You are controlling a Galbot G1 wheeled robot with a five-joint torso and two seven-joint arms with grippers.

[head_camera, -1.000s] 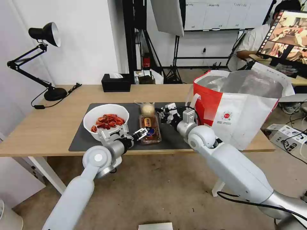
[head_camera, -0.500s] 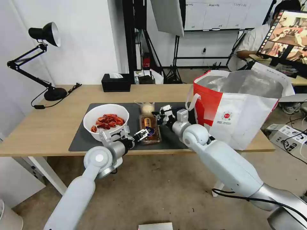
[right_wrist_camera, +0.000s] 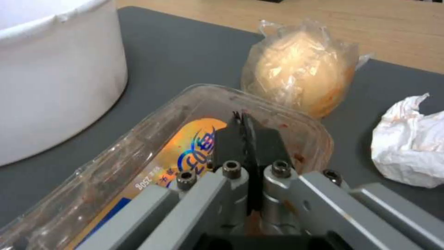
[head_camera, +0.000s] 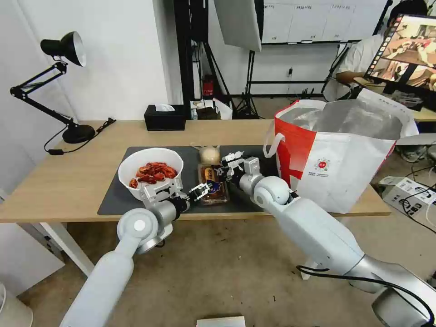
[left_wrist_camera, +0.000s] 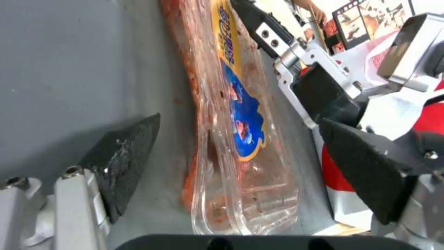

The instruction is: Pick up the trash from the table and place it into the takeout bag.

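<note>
Tray [head_camera: 213, 184] of food scraps lies on the grey mat [head_camera: 113, 200], between the white bowl [head_camera: 150, 172] and the big bag [head_camera: 336, 154]. Left gripper [left_wrist_camera: 240, 159] is spread wide around its near end. Right gripper [right_wrist_camera: 245, 139] is pressed together over it.

white bowl [head_camera: 151, 169] of red shells at 9 o'clock, clear tray [head_camera: 213, 185] with an orange-and-blue label, dark grey mat [head_camera: 113, 200], red-and-white bag [head_camera: 336, 165] at 3.

The right gripper [head_camera: 225, 169] has moved left over the clear tray [head_camera: 213, 184], fingers together.
</note>
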